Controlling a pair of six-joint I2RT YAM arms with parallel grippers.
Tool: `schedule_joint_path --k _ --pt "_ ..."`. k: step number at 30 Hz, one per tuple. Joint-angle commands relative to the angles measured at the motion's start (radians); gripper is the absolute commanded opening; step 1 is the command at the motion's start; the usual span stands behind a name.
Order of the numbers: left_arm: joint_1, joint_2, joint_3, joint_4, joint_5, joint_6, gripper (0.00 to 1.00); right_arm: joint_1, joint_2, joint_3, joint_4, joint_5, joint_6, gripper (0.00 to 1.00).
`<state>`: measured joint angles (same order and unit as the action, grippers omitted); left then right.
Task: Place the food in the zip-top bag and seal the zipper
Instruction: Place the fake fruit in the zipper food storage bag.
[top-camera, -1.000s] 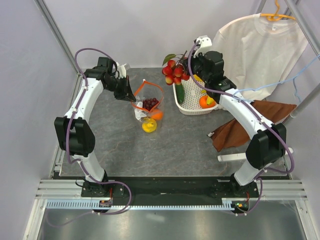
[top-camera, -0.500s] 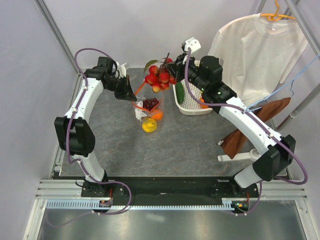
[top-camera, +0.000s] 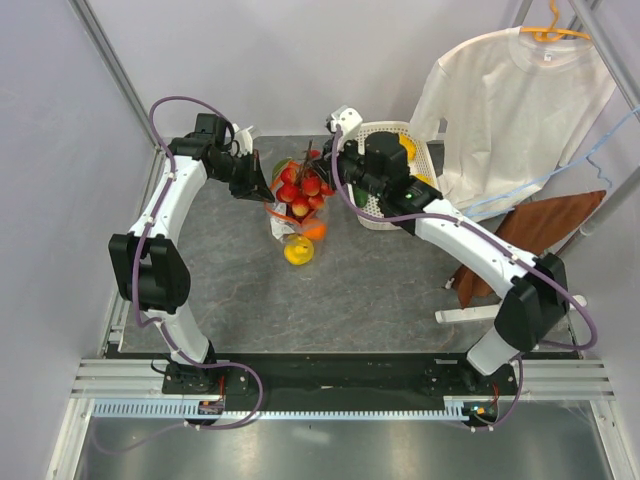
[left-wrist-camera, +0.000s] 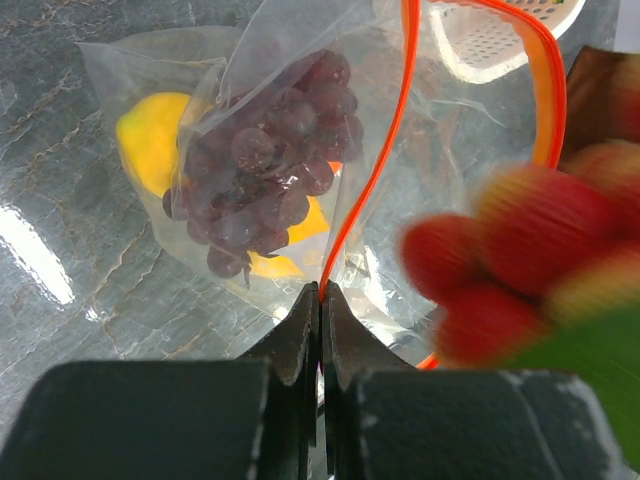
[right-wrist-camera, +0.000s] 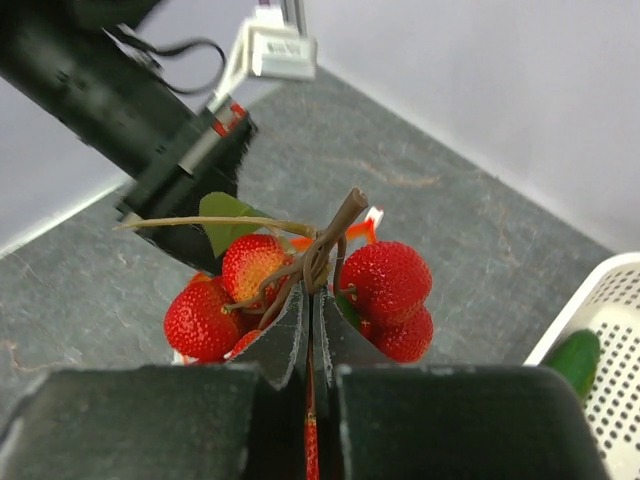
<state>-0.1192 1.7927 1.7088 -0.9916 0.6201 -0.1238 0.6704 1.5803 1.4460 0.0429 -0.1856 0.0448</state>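
The clear zip-top bag (top-camera: 285, 228) lies on the grey table with its mouth lifted. Inside it are a dark grape bunch (left-wrist-camera: 265, 165), a yellow fruit (top-camera: 297, 251) and an orange one (top-camera: 314, 230). My left gripper (left-wrist-camera: 321, 289) is shut on the orange-red zipper (left-wrist-camera: 390, 140) and holds one lip up; from above this gripper (top-camera: 266, 187) sits at the bag's left edge. My right gripper (right-wrist-camera: 313, 291) is shut on the twig of a red fruit bunch (right-wrist-camera: 385, 280) with a green leaf. That bunch (top-camera: 300, 188) hangs over the open mouth, with the right gripper (top-camera: 328, 180) beside it.
A white slotted basket (top-camera: 378, 222) stands right of the bag, and a green item (right-wrist-camera: 572, 358) lies in it. A white T-shirt (top-camera: 510, 100) hangs at the back right, above a brown cloth (top-camera: 535, 232). The left arm's wrist (right-wrist-camera: 150, 130) is just left of the red bunch.
My right arm has swung left from over the basket, carrying the red fruit bunch to above the bag's mouth. The left gripper has stayed holding the zipper.
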Motion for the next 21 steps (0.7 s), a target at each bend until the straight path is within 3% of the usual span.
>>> schedule_joint_path --k 1,16,21 --pt "0.003 -0.029 0.017 0.025 0.036 -0.002 0.02 0.003 0.056 0.023 0.072 0.037 0.016 0.0" --pt "-0.007 -0.018 0.018 0.03 0.053 0.007 0.02 0.096 0.185 0.134 0.051 0.12 0.119 0.0" --pt "-0.008 -0.019 0.026 0.031 0.059 0.013 0.02 0.11 0.181 0.044 0.067 0.129 0.09 0.0"
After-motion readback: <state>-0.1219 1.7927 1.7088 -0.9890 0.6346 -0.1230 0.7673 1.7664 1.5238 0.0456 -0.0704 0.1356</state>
